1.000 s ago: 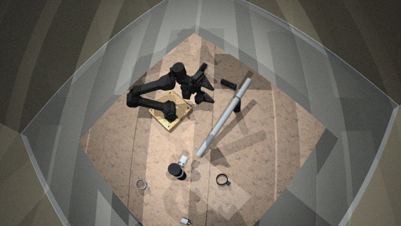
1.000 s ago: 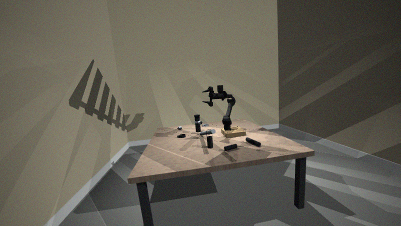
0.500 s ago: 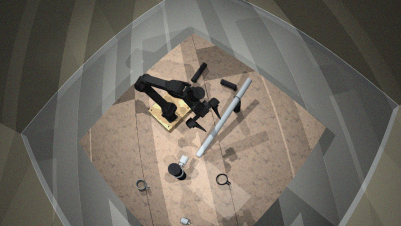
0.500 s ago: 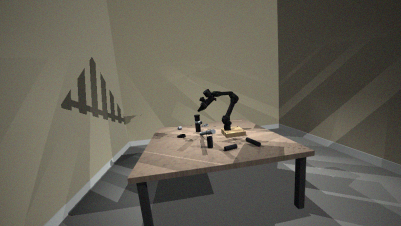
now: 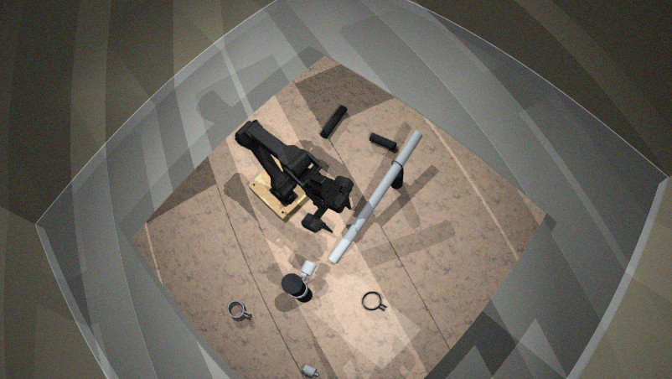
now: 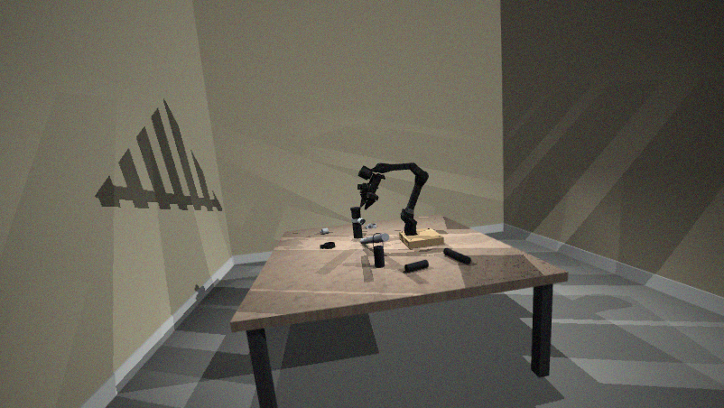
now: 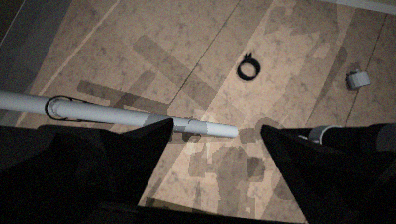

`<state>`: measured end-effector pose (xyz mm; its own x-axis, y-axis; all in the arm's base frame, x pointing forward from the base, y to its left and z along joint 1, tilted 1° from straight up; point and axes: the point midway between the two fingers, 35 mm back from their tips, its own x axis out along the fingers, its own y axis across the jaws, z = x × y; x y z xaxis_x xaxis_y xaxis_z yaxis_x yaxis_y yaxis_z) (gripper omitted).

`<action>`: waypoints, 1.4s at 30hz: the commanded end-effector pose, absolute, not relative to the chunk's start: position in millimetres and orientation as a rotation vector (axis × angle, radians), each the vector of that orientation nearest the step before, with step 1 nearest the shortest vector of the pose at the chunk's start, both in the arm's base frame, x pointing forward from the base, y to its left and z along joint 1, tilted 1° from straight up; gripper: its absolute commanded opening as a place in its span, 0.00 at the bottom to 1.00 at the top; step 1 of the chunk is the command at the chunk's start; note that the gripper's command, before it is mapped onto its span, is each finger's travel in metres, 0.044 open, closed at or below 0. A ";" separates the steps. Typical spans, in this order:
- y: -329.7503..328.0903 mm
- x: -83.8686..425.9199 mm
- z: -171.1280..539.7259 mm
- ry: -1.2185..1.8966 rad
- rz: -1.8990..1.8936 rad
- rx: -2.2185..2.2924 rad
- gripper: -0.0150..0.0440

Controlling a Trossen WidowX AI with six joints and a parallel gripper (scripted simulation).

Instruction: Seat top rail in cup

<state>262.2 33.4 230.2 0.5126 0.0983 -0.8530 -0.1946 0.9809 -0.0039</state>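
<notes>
The grey rail (image 5: 376,197) (image 6: 372,239) (image 7: 124,115) passes through the loop cap on the short black post (image 5: 398,181) (image 6: 379,256). Its near cut end is outside the cup, with a gap between them. The pale rail-end cup (image 5: 307,268) (image 6: 361,220) hangs from the brace band high on the big black post (image 5: 292,283) (image 6: 357,231) (image 7: 353,137), its mouth roughly toward the rail. My gripper (image 5: 340,219) (image 6: 364,207) (image 7: 216,125) is open and empty, pointing down above the rail's cut-end part. In the wrist view the cup is mostly hidden behind the right finger.
A black band (image 5: 363,301) (image 6: 328,245) lies beyond the rail's cut end. A pale band (image 5: 230,310) and a loose pale cup (image 5: 309,370) (image 7: 359,79) lie past the big post. Two black cylinders (image 5: 333,122) (image 5: 383,142) lie near the rail's far end. The arm stands on a wooden base (image 5: 266,197) (image 6: 425,241).
</notes>
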 end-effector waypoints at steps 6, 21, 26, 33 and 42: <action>-9.9 269.2 221.6 1.009 0.431 -0.515 1.00; -105.6 259.8 206.7 0.705 0.951 -1.337 1.00; -129.1 252.3 204.1 0.595 1.030 -1.508 1.00; -133.0 250.8 203.7 0.552 1.064 -1.583 1.00; -133.0 250.8 203.7 0.552 1.064 -1.583 1.00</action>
<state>249.8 -131.6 200.8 0.4797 0.1753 -0.8598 -0.8184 -0.2639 -0.5104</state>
